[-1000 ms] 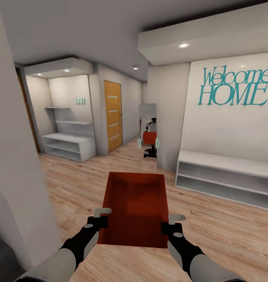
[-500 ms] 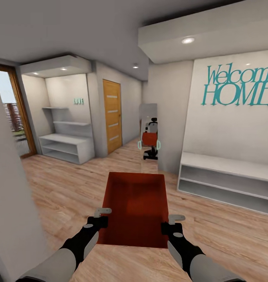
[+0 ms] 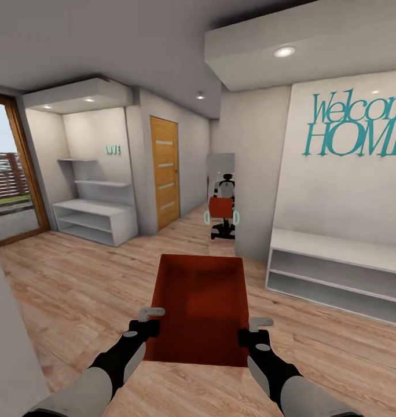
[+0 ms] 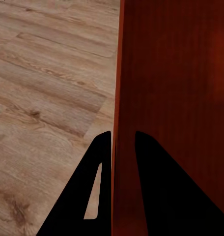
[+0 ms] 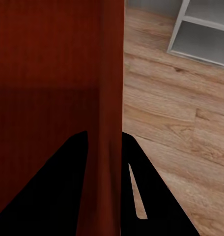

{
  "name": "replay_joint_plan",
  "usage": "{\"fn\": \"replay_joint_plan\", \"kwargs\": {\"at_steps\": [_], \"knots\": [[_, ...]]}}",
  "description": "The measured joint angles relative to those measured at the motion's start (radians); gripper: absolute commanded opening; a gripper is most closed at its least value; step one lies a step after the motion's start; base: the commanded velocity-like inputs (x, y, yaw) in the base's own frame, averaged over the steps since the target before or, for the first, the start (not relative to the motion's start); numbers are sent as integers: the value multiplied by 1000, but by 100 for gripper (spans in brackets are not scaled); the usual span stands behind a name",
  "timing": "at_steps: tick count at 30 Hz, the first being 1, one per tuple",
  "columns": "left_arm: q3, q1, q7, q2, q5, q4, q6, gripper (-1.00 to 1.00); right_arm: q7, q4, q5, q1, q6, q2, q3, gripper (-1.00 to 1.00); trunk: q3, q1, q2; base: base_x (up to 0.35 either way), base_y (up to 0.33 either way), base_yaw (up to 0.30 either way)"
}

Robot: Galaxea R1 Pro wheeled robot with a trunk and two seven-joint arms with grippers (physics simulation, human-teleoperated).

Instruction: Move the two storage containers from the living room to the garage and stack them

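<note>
In the head view, the storage container (image 3: 201,307) is sitting low in the centre of the frame, carried above the light wood floor (image 3: 76,289); the left gripper (image 3: 147,321) is pinching its left wall and the right gripper (image 3: 257,329) its right wall about midway along. Open planks are stretching ahead toward the mirror (image 3: 222,197) and the wooden door (image 3: 164,171), while the white bench (image 3: 337,272) is crowding the right edge and the shelf unit (image 3: 96,217) the left. Against a second ago, the camera is swinging, and the glass door (image 3: 10,179) at far left is now showing. In the left wrist view, the fingers (image 4: 99,187) are straddling the container wall (image 4: 166,98), clamped on it. In the right wrist view, the fingers (image 5: 141,191) are likewise closing on the wall (image 5: 109,98).
</note>
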Motion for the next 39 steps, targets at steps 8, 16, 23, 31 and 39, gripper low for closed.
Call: {"fn": "replay_joint_plan", "kwargs": {"at_steps": [8,16,23,31,39], "knots": [[0,0,0,0,0,0,0,-100,0,0,0,0,0,0,0,-100,0,0,0,317,0,0],[0,0,0,0,0,0,0,-100,0,0,0,0,0,0,0,-100,0,0,0,317,0,0],[0,0,0,0,0,0,0,-100,-1,0,0,0,0,0,1,-100,0,0,0,317,0,0],[0,0,0,0,0,0,0,-100,-1,0,-1,0,0,0,1,-100,0,0,0,317,0,175],[0,0,0,0,0,0,0,-100,-1,0,-1,0,0,0,1,-100,0,0,0,317,0,266]]}}
